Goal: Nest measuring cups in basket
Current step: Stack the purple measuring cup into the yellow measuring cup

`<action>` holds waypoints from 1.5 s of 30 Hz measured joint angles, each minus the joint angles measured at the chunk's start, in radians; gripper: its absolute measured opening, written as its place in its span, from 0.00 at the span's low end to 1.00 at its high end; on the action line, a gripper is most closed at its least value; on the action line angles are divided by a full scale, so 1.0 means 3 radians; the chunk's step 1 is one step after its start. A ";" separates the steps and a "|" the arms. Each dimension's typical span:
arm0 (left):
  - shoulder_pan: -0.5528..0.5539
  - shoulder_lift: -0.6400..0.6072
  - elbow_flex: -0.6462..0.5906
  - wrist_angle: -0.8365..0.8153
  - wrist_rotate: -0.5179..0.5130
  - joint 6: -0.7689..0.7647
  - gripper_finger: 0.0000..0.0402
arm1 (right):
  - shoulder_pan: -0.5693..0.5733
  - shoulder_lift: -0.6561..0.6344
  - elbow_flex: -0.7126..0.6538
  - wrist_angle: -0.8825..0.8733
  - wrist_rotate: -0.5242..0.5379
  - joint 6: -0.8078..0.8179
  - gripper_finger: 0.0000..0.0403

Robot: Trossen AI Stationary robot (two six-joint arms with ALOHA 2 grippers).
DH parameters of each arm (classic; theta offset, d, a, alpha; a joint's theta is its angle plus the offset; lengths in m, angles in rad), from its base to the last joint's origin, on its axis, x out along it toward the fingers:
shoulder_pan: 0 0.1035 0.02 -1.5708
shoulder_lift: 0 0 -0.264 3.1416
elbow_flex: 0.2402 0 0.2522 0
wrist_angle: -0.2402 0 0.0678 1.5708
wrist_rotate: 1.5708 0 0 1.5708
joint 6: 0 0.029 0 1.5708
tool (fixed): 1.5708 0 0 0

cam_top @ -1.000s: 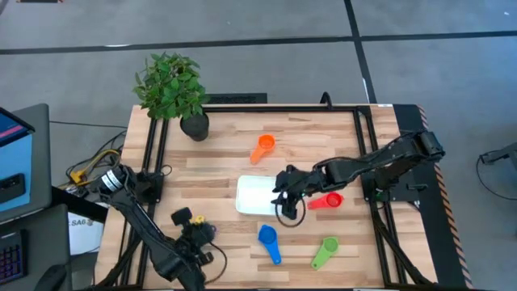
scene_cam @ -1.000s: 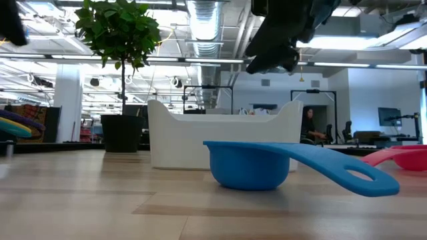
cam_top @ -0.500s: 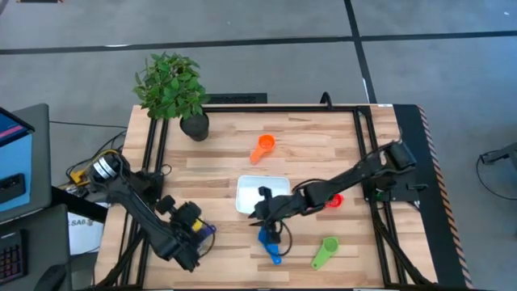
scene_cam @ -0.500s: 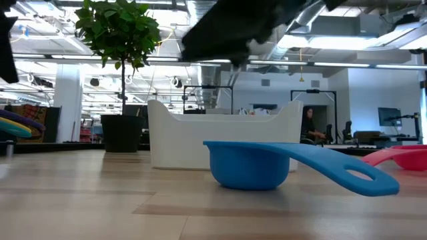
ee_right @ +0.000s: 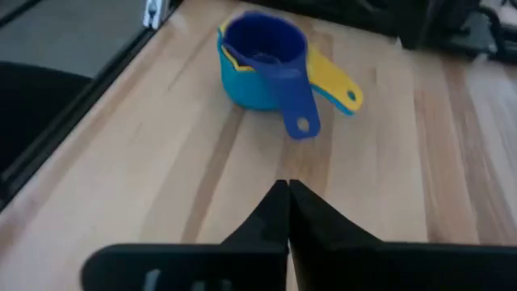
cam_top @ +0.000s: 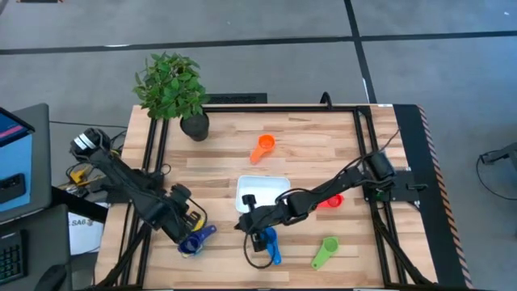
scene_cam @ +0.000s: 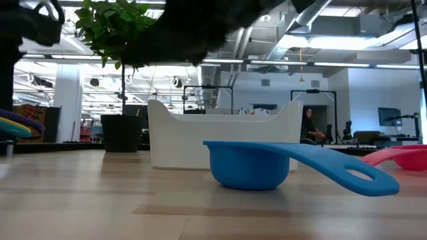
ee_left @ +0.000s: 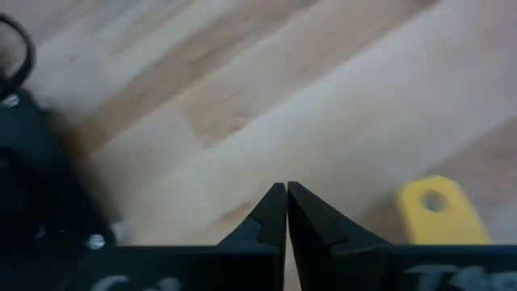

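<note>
Measuring cups lie scattered on the wooden table (cam_top: 323, 145): a nested stack of dark blue, yellow and light blue plastic cups (cam_top: 194, 241) near the left gripper (cam_top: 187, 224), a blue cup (cam_top: 269, 242) beneath the right gripper (cam_top: 249, 225), green (cam_top: 325, 250), red (cam_top: 329, 201) and orange (cam_top: 262, 147) around the shallow white plastic basket (cam_top: 260, 192). Both grippers are closed, holding nothing.

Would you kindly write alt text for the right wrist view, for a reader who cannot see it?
A nested stack of measuring cups, dark blue inside yellow inside light blue, sits on the wooden table with handles fanned toward the camera. The right tool shows in the foreground, fingers shut together and empty.
</note>
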 joint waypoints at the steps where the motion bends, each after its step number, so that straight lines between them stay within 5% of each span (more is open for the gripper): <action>1: 0.0010 -0.0048 -0.0079 0.0118 0.0036 0.0016 0.00 | 0.0001 0.0044 0.0045 0.0052 -0.0004 -0.0042 0.03; 12: 0.0080 -0.0081 -0.0419 0.0989 0.0213 0.0271 0.00 | -0.0001 0.0307 0.0212 0.0300 -0.0124 -0.0197 0.01; 29: 0.0327 -0.0058 -0.0501 0.1855 0.0268 0.0944 0.00 | 0.0087 0.0989 0.1201 -0.0520 -0.0260 -0.0402 0.01; 45: 0.0348 -0.0058 -0.0501 0.1919 0.0150 0.1044 0.00 | 0.0223 0.1211 0.1336 0.0025 -0.0154 -0.0229 0.01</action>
